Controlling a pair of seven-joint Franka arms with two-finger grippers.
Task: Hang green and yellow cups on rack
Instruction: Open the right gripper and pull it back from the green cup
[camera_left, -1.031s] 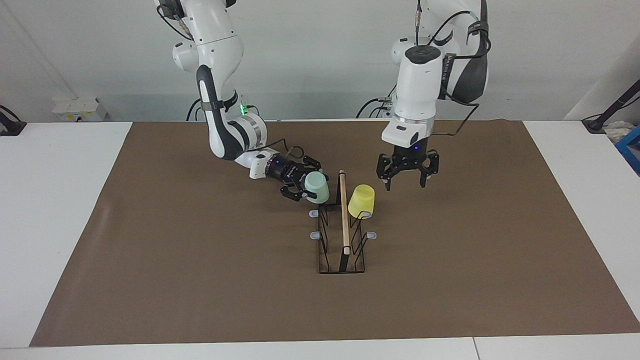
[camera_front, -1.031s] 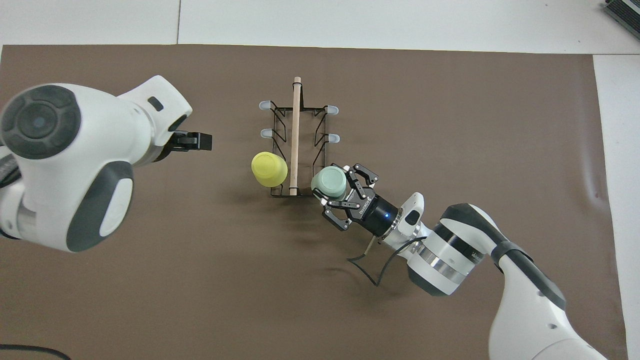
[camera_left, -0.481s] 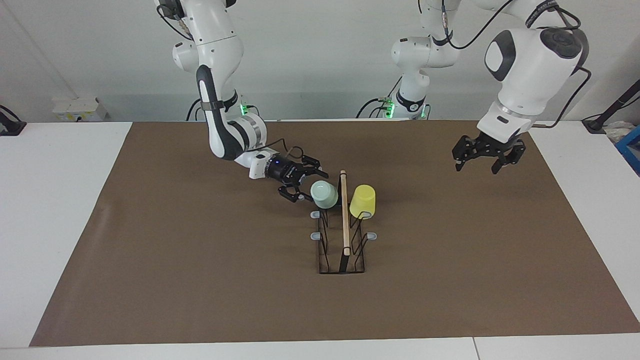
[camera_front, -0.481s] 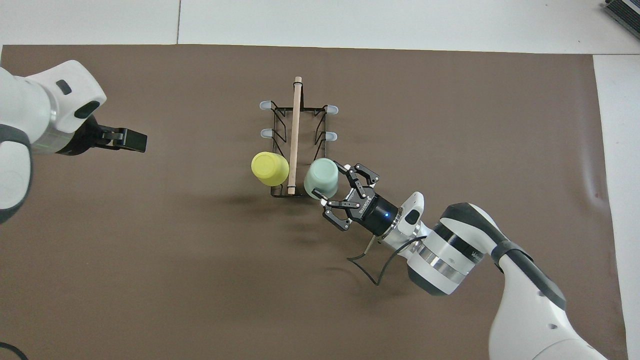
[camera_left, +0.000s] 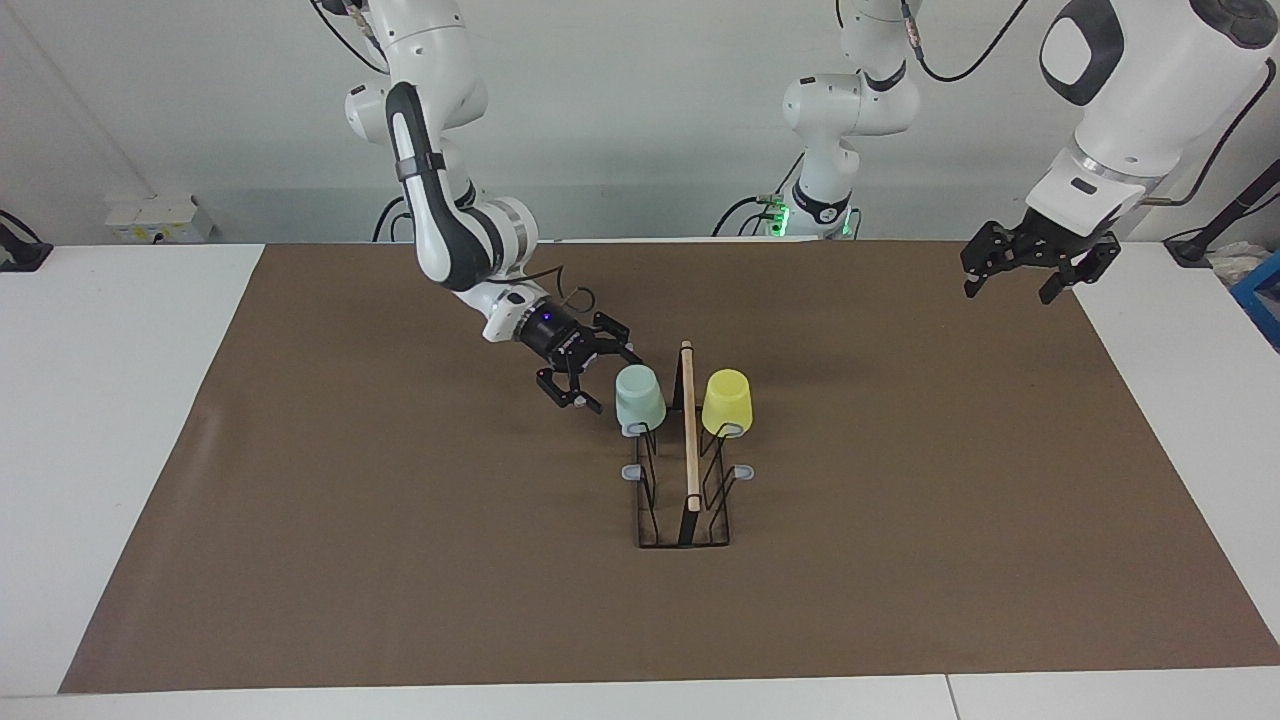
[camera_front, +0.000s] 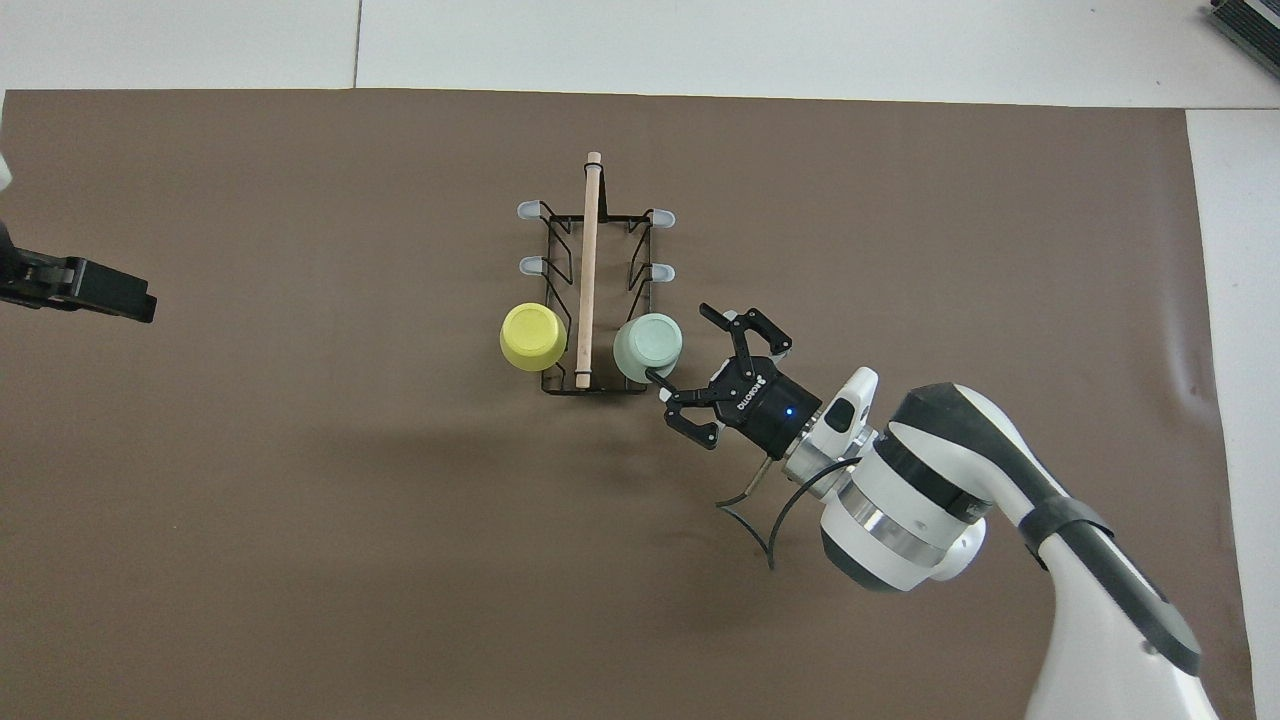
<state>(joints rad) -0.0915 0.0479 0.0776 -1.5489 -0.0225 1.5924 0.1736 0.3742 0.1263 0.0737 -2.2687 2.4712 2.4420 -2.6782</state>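
Both cups are sitting upside down on the rack (camera_left: 685, 470), one on each side of the wooden rod (camera_left: 688, 425). The green cup (camera_left: 639, 396) is hanging on the peg nearest the robots on the side toward the right arm's end of the surface. The yellow cup (camera_left: 726, 401) is hanging on the matching peg on the side toward the left arm's end. The rack is standing on the brown mat (camera_left: 400, 560) near the middle of the surface (camera_left: 110, 400), with its rod running away from the robots. Four grey-tipped pegs (camera_front: 528, 210) are showing bare on the part of the rack farther from the robots.

The right end effector (camera_left: 586, 381) is hanging just beside the green cup, tilted down toward it, fingers spread wide and holding nothing. In the overhead view the right end effector (camera_front: 706, 376) is showing one fingertip close to the cup's rim; whether it is touching is not clear.

The left end effector (camera_left: 1012, 282) is hanging high over the mat's side toward the left arm's end, well apart from the rack, fingers wide and empty. In the overhead view only part of the left end effector (camera_front: 85, 290) is peeking in at the edge.
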